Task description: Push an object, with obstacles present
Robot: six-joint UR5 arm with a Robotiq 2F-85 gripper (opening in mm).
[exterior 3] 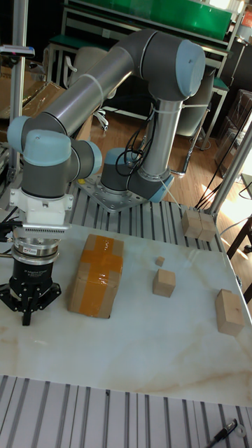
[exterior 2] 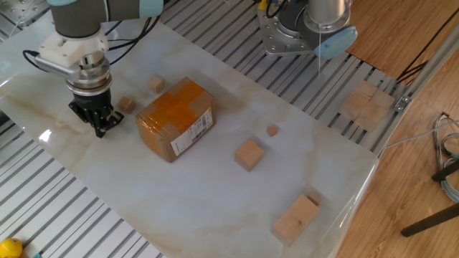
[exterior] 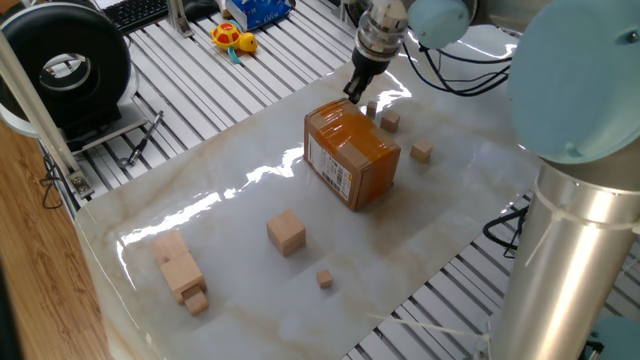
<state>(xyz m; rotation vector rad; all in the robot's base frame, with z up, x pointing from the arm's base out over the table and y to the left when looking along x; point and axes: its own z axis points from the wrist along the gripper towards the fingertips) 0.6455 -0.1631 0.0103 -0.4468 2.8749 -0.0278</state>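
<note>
While gripper (exterior 2: pixel 98 123) sits low at marble table (exterior 2: pixel 215 193) edge, we order scene large to small. Cardboard box (exterior 2: pixel 176 118) bulks just beside our line; we keep fingers off it, no side sweep. Stacked wood blocks (exterior 2: pixel 295 218) and mid-sized cube (exterior 2: pixel 249 154) lie well apart, no concern. Small cube (exterior 2: pixel 156 84) sits near box corner; we avoid knocking it. Target tiny cube (exterior 2: pixel 127 104) lies just beside fingertips, between gripper and box. Jaws look narrow, holding nothing. We judge: push slow, centred, tips skimming surface.
</note>
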